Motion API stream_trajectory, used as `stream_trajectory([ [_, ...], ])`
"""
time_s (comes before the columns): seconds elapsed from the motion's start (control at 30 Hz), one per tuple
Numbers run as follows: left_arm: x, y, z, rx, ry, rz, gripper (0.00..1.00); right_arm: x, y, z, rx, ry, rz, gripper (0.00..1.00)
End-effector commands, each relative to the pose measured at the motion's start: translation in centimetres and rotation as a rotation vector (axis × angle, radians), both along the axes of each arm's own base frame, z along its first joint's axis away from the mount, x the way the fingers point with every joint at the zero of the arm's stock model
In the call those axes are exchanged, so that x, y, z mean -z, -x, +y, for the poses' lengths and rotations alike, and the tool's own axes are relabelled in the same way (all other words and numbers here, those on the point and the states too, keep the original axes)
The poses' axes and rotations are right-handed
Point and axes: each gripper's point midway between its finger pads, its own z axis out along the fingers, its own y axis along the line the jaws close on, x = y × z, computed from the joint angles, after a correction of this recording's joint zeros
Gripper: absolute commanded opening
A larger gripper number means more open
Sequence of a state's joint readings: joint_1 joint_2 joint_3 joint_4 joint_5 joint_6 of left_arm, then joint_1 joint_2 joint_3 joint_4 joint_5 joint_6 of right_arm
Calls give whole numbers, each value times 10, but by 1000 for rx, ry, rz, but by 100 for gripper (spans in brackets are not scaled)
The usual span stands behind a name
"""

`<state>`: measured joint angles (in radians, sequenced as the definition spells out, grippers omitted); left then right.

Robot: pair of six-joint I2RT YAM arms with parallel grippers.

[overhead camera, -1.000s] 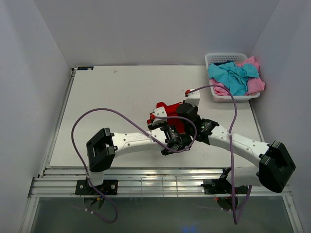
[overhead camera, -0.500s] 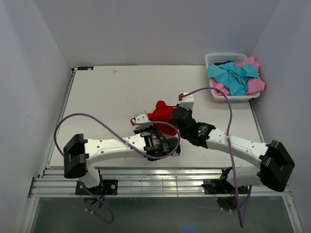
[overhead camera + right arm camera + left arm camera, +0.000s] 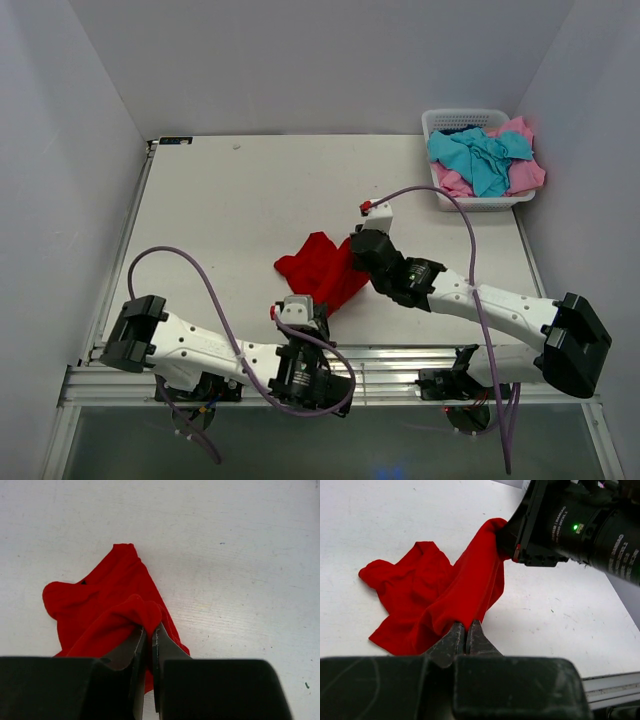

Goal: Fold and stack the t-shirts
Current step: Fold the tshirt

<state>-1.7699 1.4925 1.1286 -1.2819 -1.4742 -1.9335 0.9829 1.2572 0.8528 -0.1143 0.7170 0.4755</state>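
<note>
- The left tool (image 3: 466,628) is pinched closed on an edge of the red t-shirt (image 3: 440,600), by the near edge of the worktop (image 3: 220,200).
- The right tool (image 3: 149,630) is clamped tight on another bunch of the same shirt, farther in, and the cloth runs taut between the two.
- The rest of the shirt lies crumpled on the worktop.
- The turquoise t-shirt (image 3: 480,160) and pink t-shirt (image 3: 528,178) lie heaped in the basket (image 3: 450,114) at the far right corner.
- The step in hand looks like spreading the red shirt flat; no fold is made yet.
- Next, the tools would likely need to draw apart and lay the cloth smooth.
</note>
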Motion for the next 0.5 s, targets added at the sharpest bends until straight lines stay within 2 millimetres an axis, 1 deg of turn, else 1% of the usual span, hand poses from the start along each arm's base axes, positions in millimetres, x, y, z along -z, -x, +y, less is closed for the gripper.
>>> stream_trajectory([
  [0.0,-23,24,20,138,30,-86,0,1,-24,-62,245,148,-74,8],
  [0.03,-19,27,23,155,41,-81,0,1,-24,-62,245,147,-74,8],
  [0.07,-9,27,31,167,34,-83,0,3,-24,-63,247,152,-70,8],
  [0.13,-3,34,34,202,89,-66,0,5,-23,-62,245,153,-64,8],
  [0.17,2,32,41,207,92,-65,0,7,-23,-62,246,152,-59,8],
  [0.23,6,31,46,209,103,-63,0,10,-22,-61,243,154,-55,8],
  [0.27,13,29,50,209,87,-68,0,11,-22,-59,241,155,-51,8],
  [0.37,15,15,61,160,123,-60,0,15,-24,-57,236,167,-44,8],
  [0.4,19,3,71,115,124,-63,0,14,-24,-55,234,167,-43,8],
  [0.47,24,-10,80,57,128,-65,0,16,-27,-51,232,170,-41,8],
])
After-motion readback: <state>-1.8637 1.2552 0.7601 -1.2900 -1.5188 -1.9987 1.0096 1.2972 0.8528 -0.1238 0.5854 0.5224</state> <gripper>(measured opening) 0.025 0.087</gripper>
